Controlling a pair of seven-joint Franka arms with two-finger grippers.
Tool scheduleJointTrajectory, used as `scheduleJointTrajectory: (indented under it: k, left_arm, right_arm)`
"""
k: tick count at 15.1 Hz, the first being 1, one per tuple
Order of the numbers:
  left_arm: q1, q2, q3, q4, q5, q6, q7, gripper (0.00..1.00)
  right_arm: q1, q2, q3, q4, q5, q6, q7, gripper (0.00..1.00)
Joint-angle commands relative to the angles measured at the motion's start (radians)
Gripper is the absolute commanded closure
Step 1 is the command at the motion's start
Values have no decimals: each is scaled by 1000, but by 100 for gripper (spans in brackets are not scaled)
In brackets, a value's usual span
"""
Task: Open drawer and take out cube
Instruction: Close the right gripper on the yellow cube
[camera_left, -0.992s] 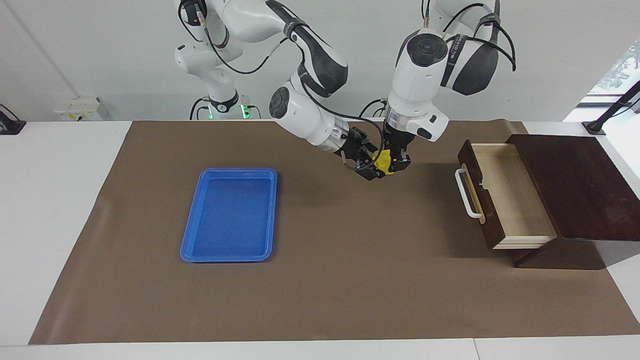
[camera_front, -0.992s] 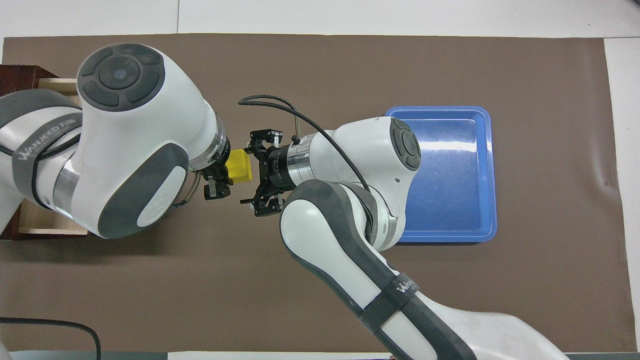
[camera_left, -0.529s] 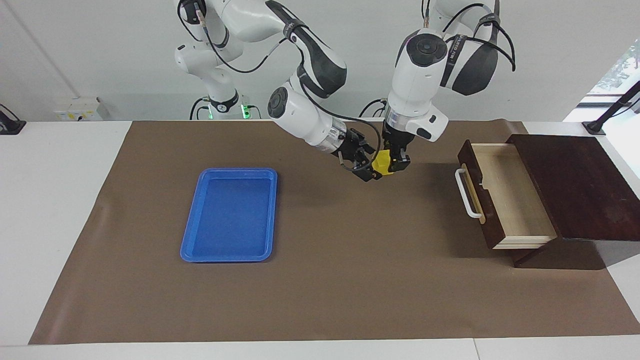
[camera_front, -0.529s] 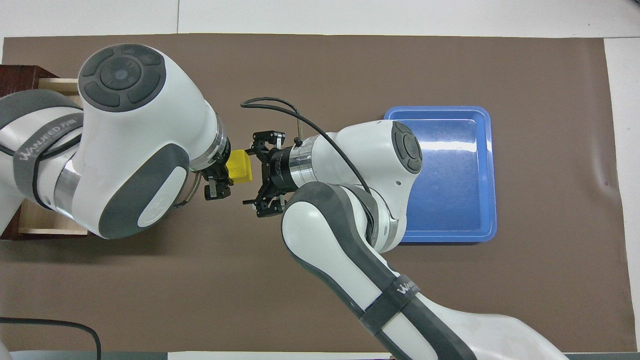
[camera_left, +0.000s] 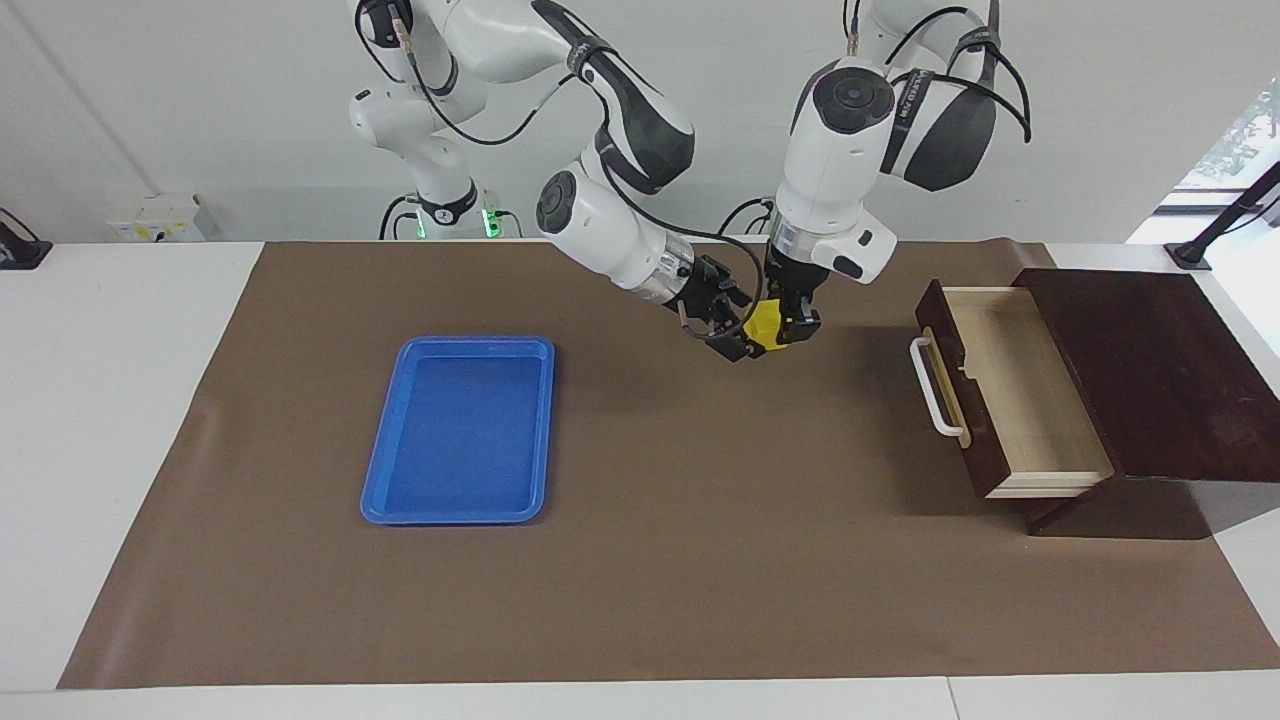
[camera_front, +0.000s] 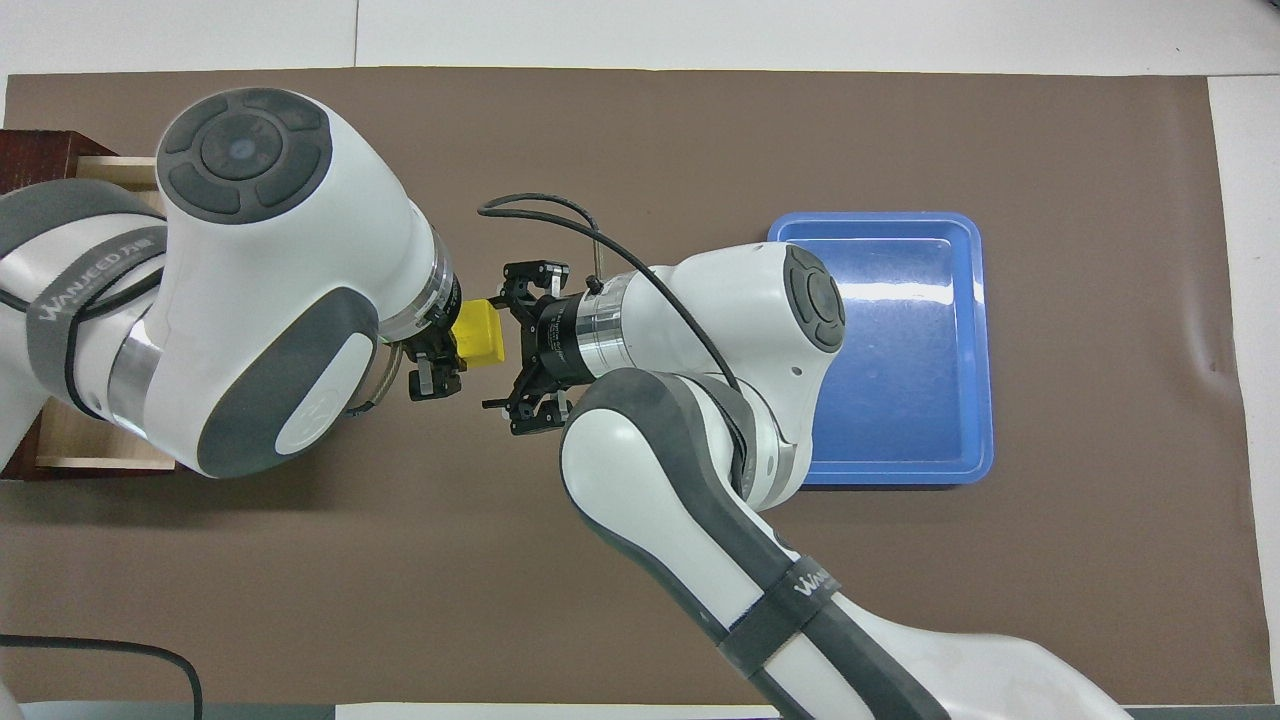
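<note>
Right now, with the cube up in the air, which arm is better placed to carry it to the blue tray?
Right: its open gripper is at the cube, and the blue tray lies toward its end.

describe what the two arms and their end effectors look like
Both arms are glossy white with rounded dark grey joint covers and grey straps lettered in white. Loose black cables run along them. The left end effector and right end effector are small black linkage assemblies behind silver wrist rings.

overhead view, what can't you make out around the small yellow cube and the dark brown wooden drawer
- Dark brown wooden drawer: the left arm covers most of it; handle hidden.
- Small yellow cube: the left gripper covers one side.
- Right gripper: contact with the cube unclear.
- Blue plastic tray: one edge under the right arm.
</note>
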Motion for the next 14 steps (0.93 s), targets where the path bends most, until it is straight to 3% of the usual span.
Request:
scheduleJointTrajectory:
  k: [1,2,3,4,5,14]
  left_arm:
    - [0,-3,-1,-3,14,12,-13,100]
    - [0,-3,-5,-3,14,12,-13,100]
    - [0,-3,-8,-3,14,10,-13,100]
    - [0,-3,-10,-3,14,12,-15,100]
    - [0,-3,-10,-3,14,10,-15,100]
    - [0,-3,-10,-4,14,18,-13,100]
  right_arm:
    - [17,-31,-2,-34,19,17,-1,0]
    - [17,-31,-2,-35,19,25,-1,2]
    - [17,-31,-2,-35,19,34,-1,21]
    - [19,-31,-2,-35,19,37,-1,69]
    - [19,-31,-2,-34,19,37,1,100]
    - [9,-25,-2,-8,19,34,-8,100]
